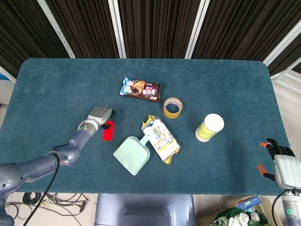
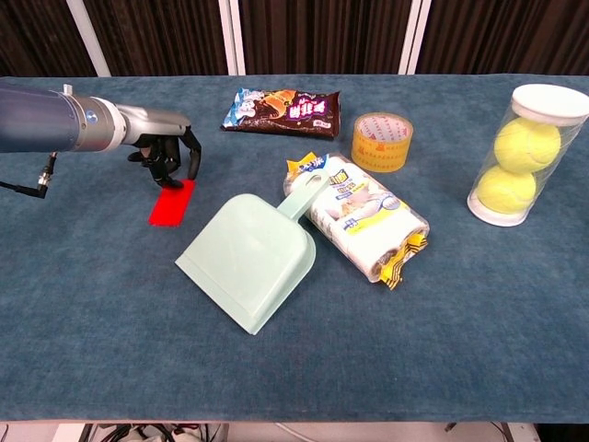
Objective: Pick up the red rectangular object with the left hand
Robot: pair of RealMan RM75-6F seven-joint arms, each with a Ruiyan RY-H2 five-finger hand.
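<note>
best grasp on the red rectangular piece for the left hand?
Pinch the red rectangular object across its two long edges, coming from above at the far end, where the left hand hovers. It lies flat and thin; the dustpan sits beside its right edge.
</note>
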